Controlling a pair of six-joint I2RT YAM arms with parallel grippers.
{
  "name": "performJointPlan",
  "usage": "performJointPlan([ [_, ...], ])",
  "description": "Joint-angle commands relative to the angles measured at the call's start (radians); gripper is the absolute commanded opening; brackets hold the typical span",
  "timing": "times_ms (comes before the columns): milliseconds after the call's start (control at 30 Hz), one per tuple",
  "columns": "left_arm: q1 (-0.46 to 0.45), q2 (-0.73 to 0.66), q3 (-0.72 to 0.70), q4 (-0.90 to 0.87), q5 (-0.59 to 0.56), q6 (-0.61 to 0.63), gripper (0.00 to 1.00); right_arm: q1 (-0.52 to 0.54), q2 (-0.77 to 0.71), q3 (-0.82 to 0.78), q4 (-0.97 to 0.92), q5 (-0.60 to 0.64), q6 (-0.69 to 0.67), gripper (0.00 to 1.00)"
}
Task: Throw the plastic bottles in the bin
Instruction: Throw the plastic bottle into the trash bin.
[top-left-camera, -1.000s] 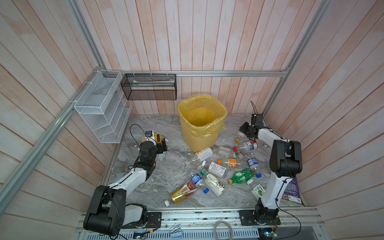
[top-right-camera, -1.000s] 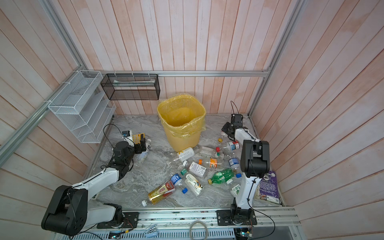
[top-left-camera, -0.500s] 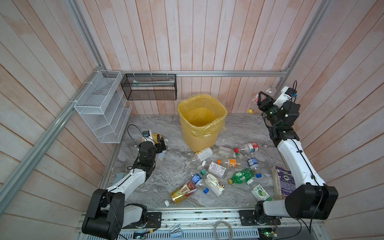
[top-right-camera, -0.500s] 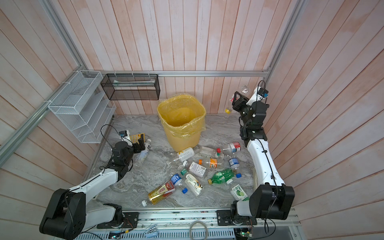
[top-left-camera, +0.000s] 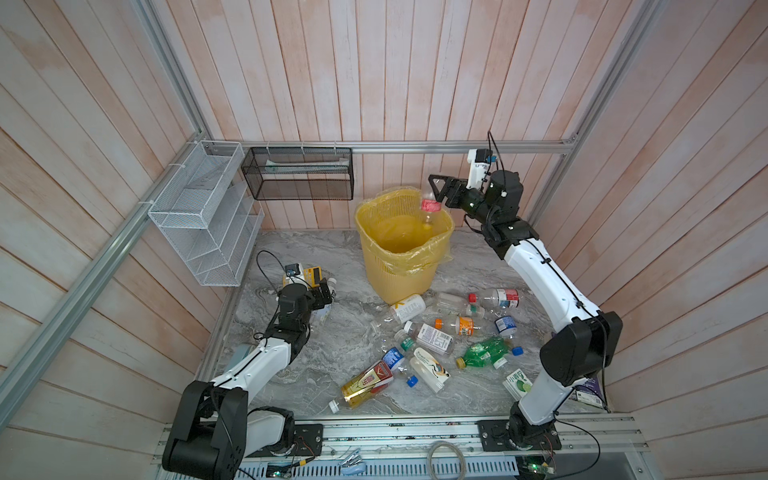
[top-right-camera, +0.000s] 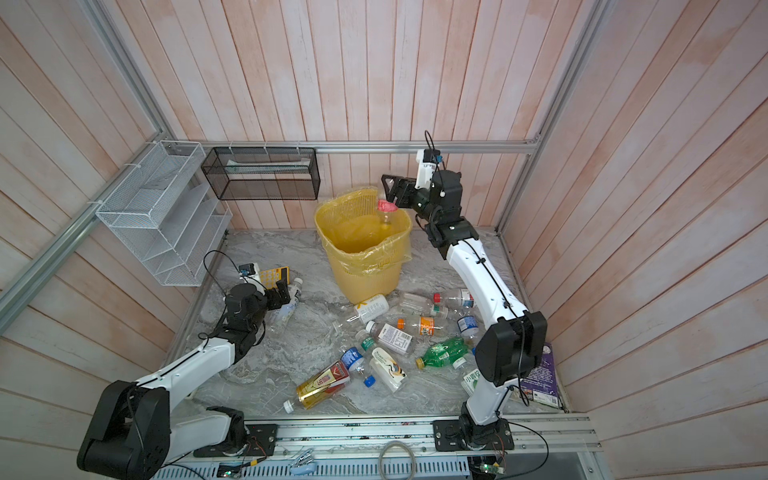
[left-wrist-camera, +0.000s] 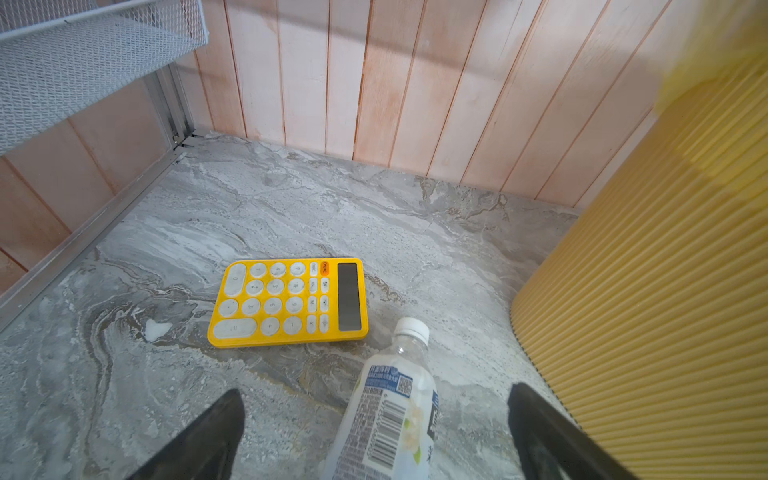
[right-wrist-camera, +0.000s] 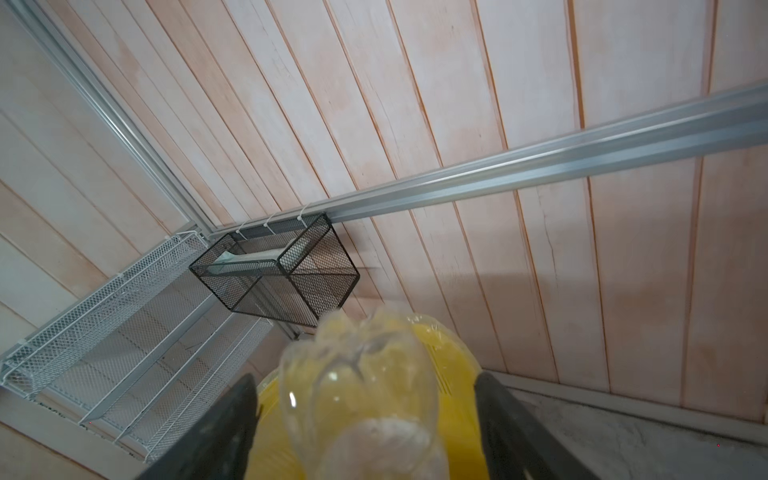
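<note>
My right gripper (top-left-camera: 441, 190) (top-right-camera: 392, 191) hangs open over the right rim of the yellow bin (top-left-camera: 362, 218) (top-right-camera: 323, 222). A clear bottle with a red label (top-left-camera: 429, 206) (top-right-camera: 386, 205) is loose between its fingers, tipped down into the bin's mouth. In the right wrist view there is a gap on each side of this bottle (right-wrist-camera: 357, 386). My left gripper (left-wrist-camera: 376, 395) (top-left-camera: 322, 297) is open over the floor, well above a clear white-capped bottle (left-wrist-camera: 392, 407) (top-right-camera: 291, 299) without touching it. Several more plastic bottles (top-left-camera: 430, 338) lie scattered in front of the bin, among them a green one (top-left-camera: 484, 353).
A yellow calculator (left-wrist-camera: 286, 303) (top-left-camera: 309, 274) lies just beyond the left gripper. A white wire rack (top-left-camera: 203, 220) and a black mesh rack (top-left-camera: 299, 178) hang on the walls. A green-and-white carton (top-left-camera: 517, 382) and a purple packet (top-right-camera: 540, 378) lie by the right arm's base.
The right arm swung up from the floor to above the bin with the red-labelled bottle, and its jaws have opened, freeing the bottle. The left gripper stayed almost still above its bottle.
</note>
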Motion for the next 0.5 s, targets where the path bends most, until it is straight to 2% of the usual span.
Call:
performJointPlan([
  [0, -0.004, -0.031, 0.025, -0.041, -0.008, 0.004, 1.00, -0.022, -0.085, 0.008, -0.070, 0.110, -0.096, 0.95],
  [167, -0.004, -0.051, 0.021, -0.056, -0.020, 0.009, 1.00, -0.033, -0.156, -0.067, -0.049, 0.163, -0.117, 0.97],
  [467, -0.005, -0.050, 0.025, -0.090, 0.001, 0.026, 1.00, -0.072, -0.234, -0.230, 0.028, 0.151, -0.107, 0.97],
])
